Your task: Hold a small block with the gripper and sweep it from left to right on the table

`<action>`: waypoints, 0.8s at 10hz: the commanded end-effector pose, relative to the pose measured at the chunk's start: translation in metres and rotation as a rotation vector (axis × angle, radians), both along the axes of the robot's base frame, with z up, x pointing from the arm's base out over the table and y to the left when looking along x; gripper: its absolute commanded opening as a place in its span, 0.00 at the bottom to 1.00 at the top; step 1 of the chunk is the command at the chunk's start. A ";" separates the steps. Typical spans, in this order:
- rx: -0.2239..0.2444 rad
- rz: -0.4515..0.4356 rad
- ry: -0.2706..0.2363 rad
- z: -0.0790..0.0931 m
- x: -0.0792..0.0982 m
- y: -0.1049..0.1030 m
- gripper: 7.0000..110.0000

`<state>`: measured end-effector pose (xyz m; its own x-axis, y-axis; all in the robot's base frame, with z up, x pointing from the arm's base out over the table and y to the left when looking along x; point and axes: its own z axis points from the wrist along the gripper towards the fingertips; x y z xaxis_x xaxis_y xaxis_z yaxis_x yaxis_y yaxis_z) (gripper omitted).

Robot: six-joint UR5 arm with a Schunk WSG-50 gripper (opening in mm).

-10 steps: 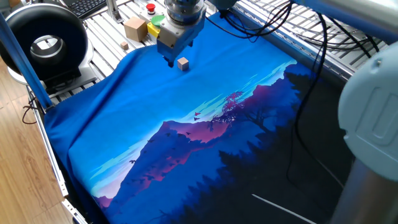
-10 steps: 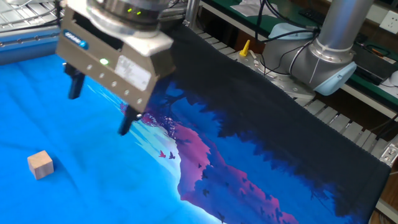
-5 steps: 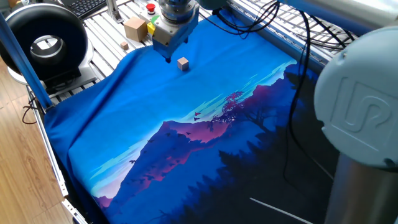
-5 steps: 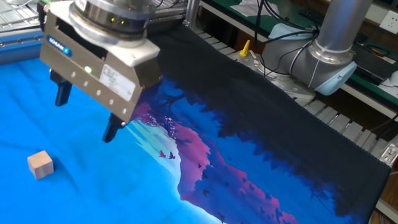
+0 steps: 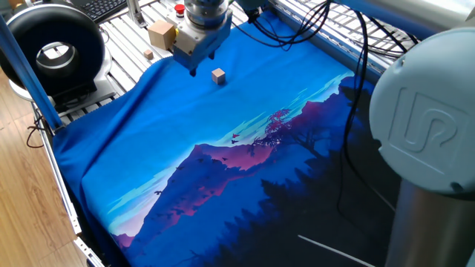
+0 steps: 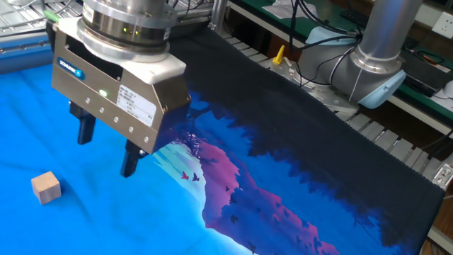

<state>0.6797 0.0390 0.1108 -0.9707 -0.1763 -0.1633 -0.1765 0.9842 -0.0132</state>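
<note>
The small block (image 5: 218,75) is a tiny tan wooden cube lying free on the blue cloth of the table (image 5: 223,148) near its far end. It also shows in the other fixed view (image 6: 46,188), at the lower left. My gripper (image 5: 191,70) hovers just left of the block, above the cloth and apart from it. In the other fixed view the gripper (image 6: 107,145) is open and empty, with its two black fingers (image 6: 130,157) pointing down, up and to the right of the block.
A larger tan box (image 5: 159,33), a red button (image 5: 179,10) and a small tan piece (image 5: 149,54) sit on the silver slats behind the gripper. A black round device (image 5: 52,52) stands at the far left. The arm's grey joint (image 5: 430,126) fills the right foreground.
The gripper has shifted a little left, away from the block and toward the slatted edge, and sits slightly lower. It stays open. The block has not moved.
</note>
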 end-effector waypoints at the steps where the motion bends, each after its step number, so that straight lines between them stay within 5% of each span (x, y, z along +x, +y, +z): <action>1: 0.062 -0.087 0.010 0.001 -0.001 0.011 0.57; 4: 0.074 -0.105 0.038 0.000 -0.007 0.014 0.57; 8: 0.092 -0.008 0.011 0.002 0.001 0.017 0.57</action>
